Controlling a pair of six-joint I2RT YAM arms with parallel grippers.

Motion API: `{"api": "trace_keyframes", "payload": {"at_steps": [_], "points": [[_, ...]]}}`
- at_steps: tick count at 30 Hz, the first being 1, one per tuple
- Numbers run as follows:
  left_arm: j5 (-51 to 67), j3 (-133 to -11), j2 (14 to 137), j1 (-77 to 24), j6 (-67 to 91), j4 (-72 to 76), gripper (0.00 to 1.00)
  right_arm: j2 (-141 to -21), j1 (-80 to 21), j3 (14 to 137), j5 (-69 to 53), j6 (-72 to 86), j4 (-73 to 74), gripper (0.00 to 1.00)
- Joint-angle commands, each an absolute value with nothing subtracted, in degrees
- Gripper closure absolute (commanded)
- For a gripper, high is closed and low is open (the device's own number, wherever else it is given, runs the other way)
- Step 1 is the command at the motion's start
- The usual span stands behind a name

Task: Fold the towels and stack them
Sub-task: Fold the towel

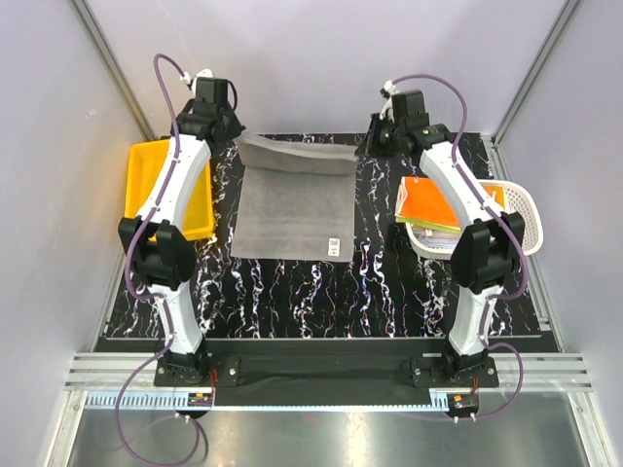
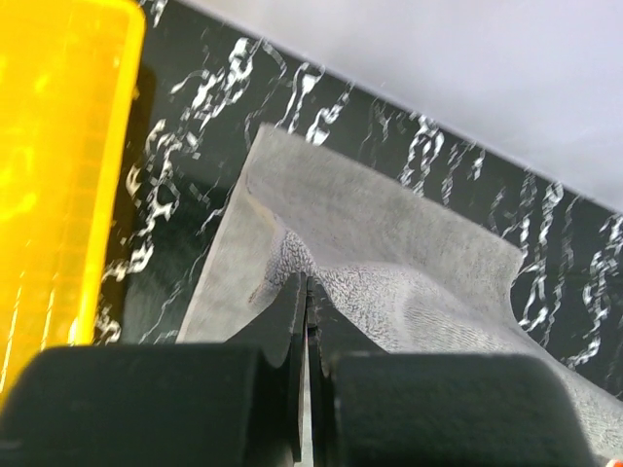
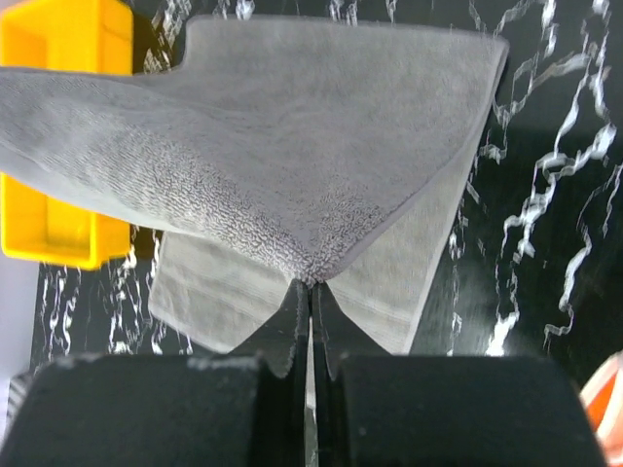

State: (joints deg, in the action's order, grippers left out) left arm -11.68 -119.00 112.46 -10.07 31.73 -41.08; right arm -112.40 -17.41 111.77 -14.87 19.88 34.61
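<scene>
Clenching the grey towel at its far corners, left fingers and right fingers hold that edge raised; marbled worktop shows beyond.

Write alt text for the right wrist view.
The right hand, shut, pinches a corner of a grey towel and holds it raised over the black, white-veined table. A yellow bin sits at the left edge.
</scene>
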Motion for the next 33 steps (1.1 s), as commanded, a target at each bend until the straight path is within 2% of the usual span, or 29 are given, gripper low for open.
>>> {"api": "trace_keyframes", "payload": {"at_steps": [1, 21, 27, 33], "points": [[-13.4, -115.8, 107.3, -9.8, 30.7, -39.5, 1.00, -105.8, -17.7, 106.3, -17.1, 21.1, 31.6, 1.00], [-9.3, -78.3, 94.4, -11.0, 34.8, -29.3, 1.00, -101.7, -22.6, 77.2, -22.1, 24.9, 19.5, 1.00], [-9.5, -74.1, 93.9, -11.4, 34.9, -28.5, 1.00, -102.7, -22.6, 74.4, -22.0, 25.6, 18.5, 1.00], [-10.2, -76.0, 91.9, -11.4, 33.8, -31.6, 1.00, -99.9, -22.7, 78.3, -19.6, 24.3, 22.8, 1.00]]}}
